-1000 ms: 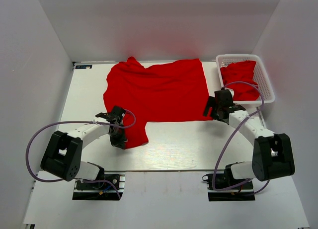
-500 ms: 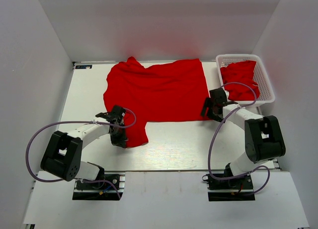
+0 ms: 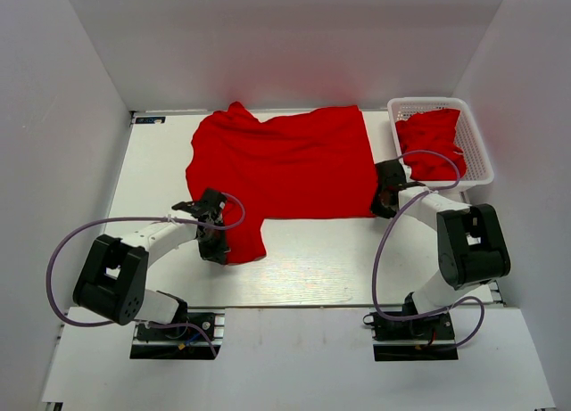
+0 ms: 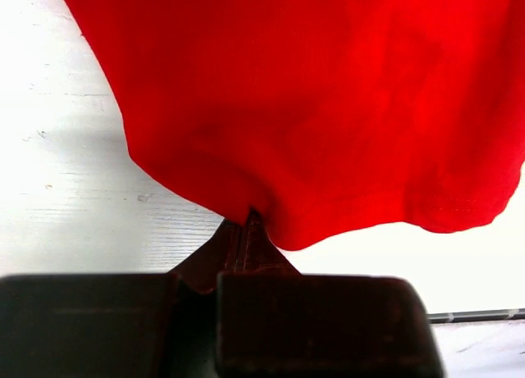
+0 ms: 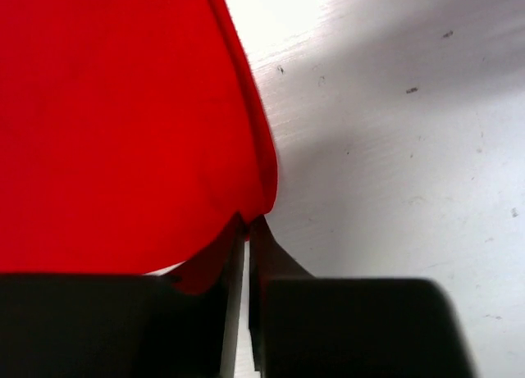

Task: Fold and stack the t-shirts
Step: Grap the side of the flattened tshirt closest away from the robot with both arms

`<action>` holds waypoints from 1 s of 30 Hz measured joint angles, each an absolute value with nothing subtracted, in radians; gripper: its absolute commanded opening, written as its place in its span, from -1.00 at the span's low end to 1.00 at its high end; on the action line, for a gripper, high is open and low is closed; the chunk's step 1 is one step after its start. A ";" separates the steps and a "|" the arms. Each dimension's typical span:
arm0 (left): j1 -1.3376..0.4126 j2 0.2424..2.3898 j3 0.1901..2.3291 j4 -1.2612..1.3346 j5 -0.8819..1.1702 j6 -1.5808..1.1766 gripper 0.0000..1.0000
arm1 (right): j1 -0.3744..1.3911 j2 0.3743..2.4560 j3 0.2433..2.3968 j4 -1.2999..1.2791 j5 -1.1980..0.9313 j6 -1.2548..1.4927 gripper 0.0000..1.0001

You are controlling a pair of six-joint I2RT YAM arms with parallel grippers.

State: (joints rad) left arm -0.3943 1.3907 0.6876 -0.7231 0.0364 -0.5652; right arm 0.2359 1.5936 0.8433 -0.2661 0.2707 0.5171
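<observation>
Left gripper is clamped hard, jaws pressed together on a thin bite of the spread t-shirt, at the tip of the flap that juts toward the left arm (possibly a sleeve, can't confirm). Right gripper is nipped onto the same shirt's near-right corner, with the fingers fully shut and cloth caught at the very tip. Beyond and between the two grippers the rest of the shirt lies flat on the table, with a bunched peak at its far-left corner. Just right of and beyond the right gripper sits the white basket, holding a crumpled second t-shirt; it's near the gripper but not touching. Risks, as I read it: both bites are shallow, so cloth could slip out on the lift, the right one first. If either gripper holds only one layer, the shirt may open instead of folding. An uneven lift would skew the crease. The right arm's cable loops over the basket and could snag its rim. Versus a second ago: the right gripper was just off the corner and is now on it, with that arm's elbow shifted inward and forward. Left arm and shirt are unchanged.
</observation>
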 measured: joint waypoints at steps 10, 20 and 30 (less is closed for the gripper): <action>-0.395 1.269 0.687 -0.837 0.046 -0.583 -1.00 | 0.236 1.494 0.759 -0.299 0.275 0.517 -1.00; -0.395 1.092 0.690 -1.114 0.096 -0.646 -1.00 | 0.236 1.309 0.639 -0.407 0.209 0.505 -1.00; -0.403 0.971 0.728 -1.238 0.171 -0.663 -1.00 | 0.236 1.236 0.638 -0.517 0.157 0.462 -1.00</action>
